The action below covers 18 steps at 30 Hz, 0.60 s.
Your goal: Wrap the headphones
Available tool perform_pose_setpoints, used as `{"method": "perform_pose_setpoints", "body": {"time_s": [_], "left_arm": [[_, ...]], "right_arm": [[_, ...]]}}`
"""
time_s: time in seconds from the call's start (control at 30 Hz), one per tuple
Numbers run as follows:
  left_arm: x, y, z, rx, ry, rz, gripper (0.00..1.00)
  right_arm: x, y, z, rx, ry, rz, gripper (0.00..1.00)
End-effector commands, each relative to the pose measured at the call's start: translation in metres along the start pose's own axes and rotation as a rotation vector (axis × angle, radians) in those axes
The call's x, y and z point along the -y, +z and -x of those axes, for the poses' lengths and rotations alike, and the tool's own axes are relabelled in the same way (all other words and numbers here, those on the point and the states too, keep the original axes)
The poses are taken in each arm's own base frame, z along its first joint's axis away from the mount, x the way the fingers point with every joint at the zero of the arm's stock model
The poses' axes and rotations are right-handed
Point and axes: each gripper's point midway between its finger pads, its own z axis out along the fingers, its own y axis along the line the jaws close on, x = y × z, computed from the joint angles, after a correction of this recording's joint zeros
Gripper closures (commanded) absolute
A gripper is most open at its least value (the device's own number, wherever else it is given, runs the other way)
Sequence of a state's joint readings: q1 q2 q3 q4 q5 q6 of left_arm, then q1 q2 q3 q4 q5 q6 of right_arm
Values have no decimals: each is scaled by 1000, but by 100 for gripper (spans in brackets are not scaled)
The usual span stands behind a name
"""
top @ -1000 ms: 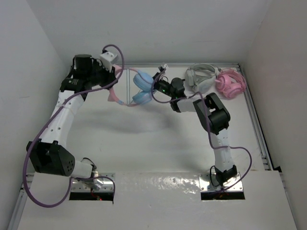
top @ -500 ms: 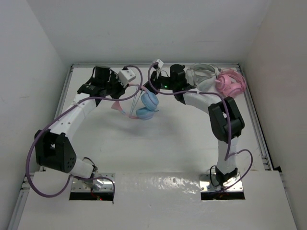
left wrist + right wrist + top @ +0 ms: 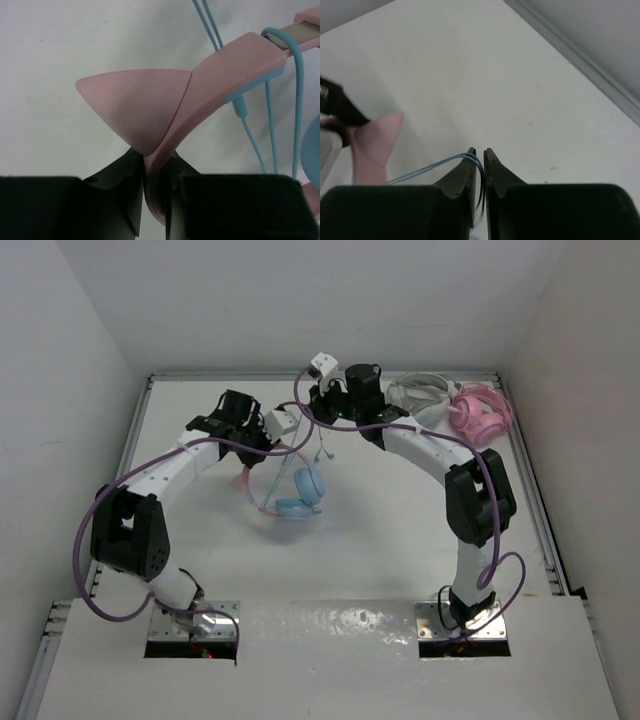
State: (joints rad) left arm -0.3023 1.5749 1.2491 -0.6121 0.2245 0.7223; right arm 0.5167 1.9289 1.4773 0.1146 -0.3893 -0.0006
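The headphones hang in the air over the middle of the table, with light blue ear cups (image 3: 303, 488) and a pink headband (image 3: 243, 480). My left gripper (image 3: 265, 445) is shut on the headband (image 3: 235, 65), clamped between its jaws (image 3: 156, 175) just below an ear-like bump (image 3: 135, 105). The thin light blue cable (image 3: 270, 125) runs beside the band. My right gripper (image 3: 322, 415) is shut on a doubled strand of the cable (image 3: 479, 162), up and to the right of the ear cups. A loose cable end dangles below it (image 3: 320, 448).
Grey-white headphones (image 3: 420, 400) and all-pink headphones (image 3: 480, 412) lie at the back right corner. A raised rim (image 3: 535, 500) borders the table. A pink bump of the headband (image 3: 372, 145) shows at the left of the right wrist view.
My left gripper has lowered the headphones, so the ear cups now hang lower over the table's middle. My right gripper barely moved with the cable.
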Motion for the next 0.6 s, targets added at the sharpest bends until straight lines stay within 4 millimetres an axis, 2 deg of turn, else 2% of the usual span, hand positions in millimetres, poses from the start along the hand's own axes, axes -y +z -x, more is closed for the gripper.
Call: {"method": "perform_pose_setpoints", "body": {"time_s": [0.0,0.03,0.07,0.1,0.23,0.4,0.5,0.57], "left_arm": [[24,-14,7,27,1,-111,100],[28,-17,11,45,2,-129,100],[30,-19,11,46,-3,-133,100],[29,-24,13,57,-1,-118,100],[14,-20,-4,-18,-7,7,100],[13,2,-29,-113,-30,21,100],[3,12,-42,-161,-55,85,100],[-4,20,-47,-187,-69,116,100]], "right_arm": [[38,-6,68,151,-87,-176,91],[37,-1,64,149,-84,-161,100],[34,5,59,150,-84,-141,100],[32,15,42,127,-68,-110,100],[26,29,17,165,-16,-77,100],[47,22,34,264,16,-209,100],[70,1,52,312,-3,-368,100],[66,-10,61,299,-50,-365,100]]}}
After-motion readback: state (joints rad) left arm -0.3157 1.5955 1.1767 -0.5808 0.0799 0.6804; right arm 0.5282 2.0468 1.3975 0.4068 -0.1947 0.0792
